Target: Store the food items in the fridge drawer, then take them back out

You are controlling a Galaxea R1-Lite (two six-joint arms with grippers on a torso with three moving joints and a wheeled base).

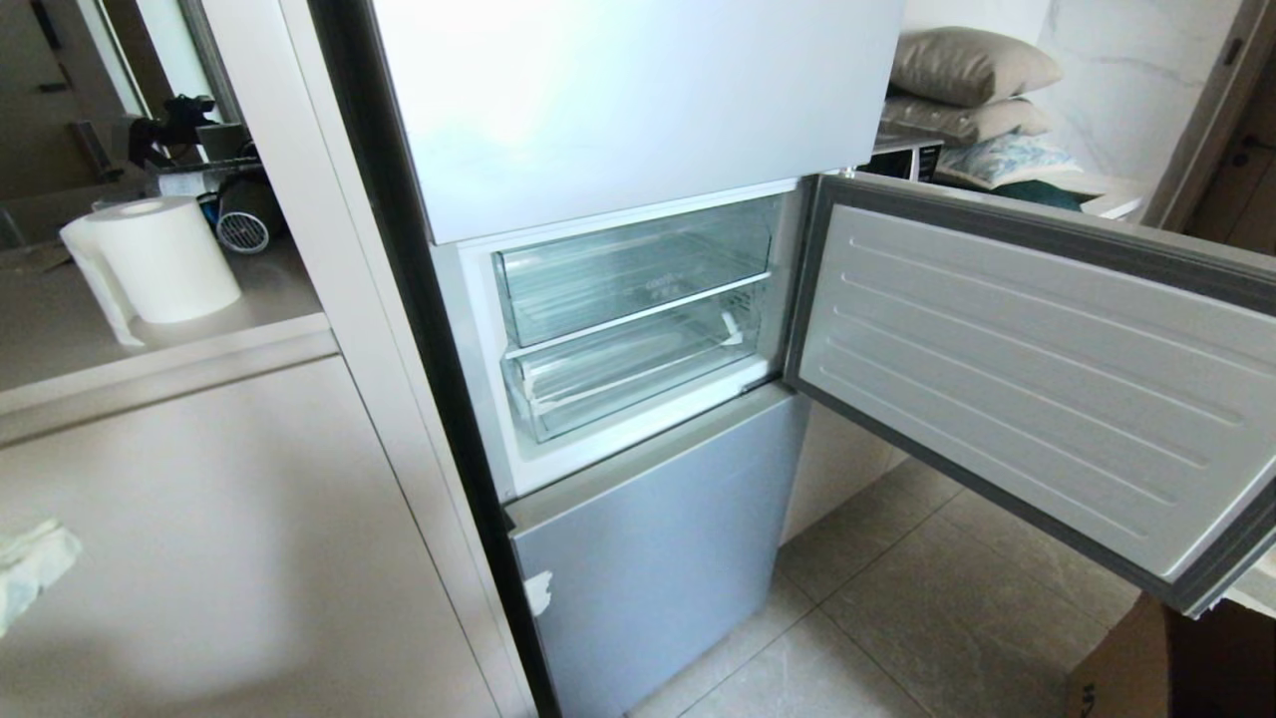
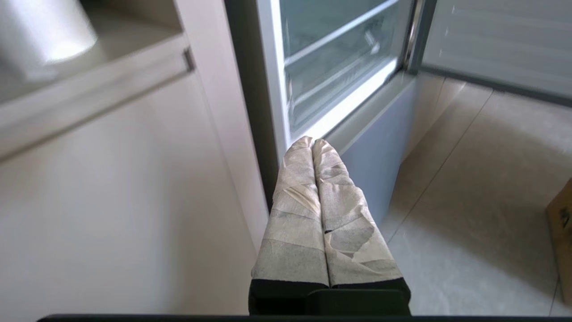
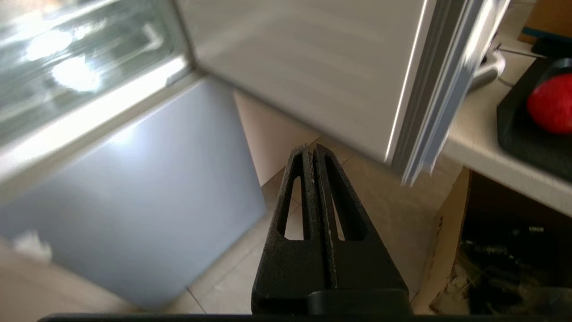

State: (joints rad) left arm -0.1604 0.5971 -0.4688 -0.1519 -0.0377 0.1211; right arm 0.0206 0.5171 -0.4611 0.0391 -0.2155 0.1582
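Both tools pinched closed, empty: left tool [image 2: 313, 142], right tool [image 3: 311, 150]. Fridge door [image 1: 1037, 369] open, fridge drawer [image 1: 638, 374] still pushed in; next, pull it out, then fetch red fruit [image 3: 552, 103].

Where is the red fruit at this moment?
Only the right wrist view shows the red fruit: it lies in a black tray on a pale counter, beyond the open fridge door.
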